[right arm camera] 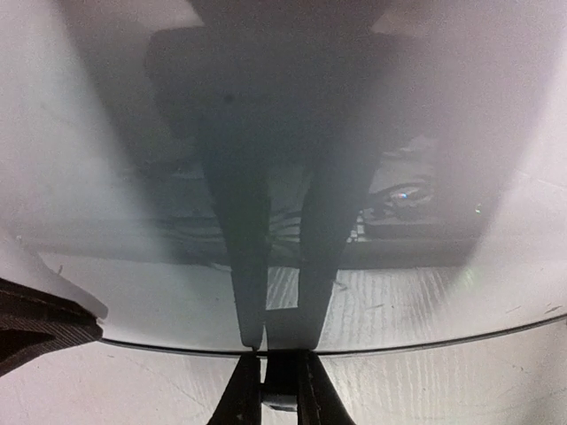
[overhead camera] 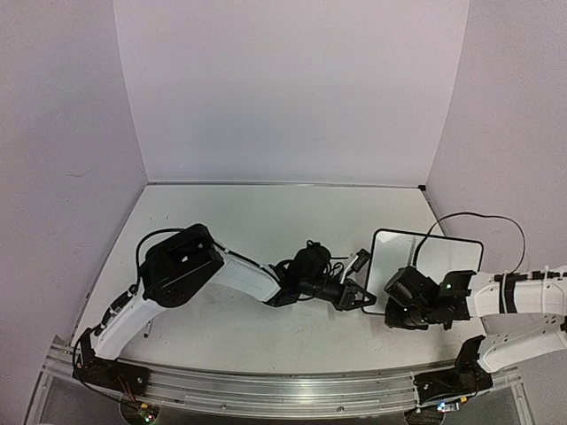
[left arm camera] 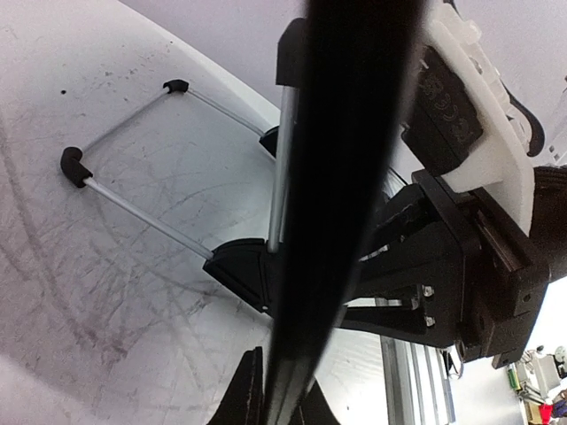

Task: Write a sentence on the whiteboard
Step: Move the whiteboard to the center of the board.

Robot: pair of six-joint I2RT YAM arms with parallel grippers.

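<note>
Lilac walls, scuffed white tabletop (overhead camera: 266,212). Whiteboard (overhead camera: 434,252) sits at right, no writing visible yet. Right tool (right arm camera: 266,367) clamped on its near edge, likely to steady it. Left tool (left arm camera: 280,400) closed on dark marker (left arm camera: 345,177), poised beside board for writing.

No writing could be read anywhere. The whiteboard (overhead camera: 394,257) showed no legible words from above, and the raised marks on a black part (left arm camera: 450,99) were too blurred to make out.
</note>
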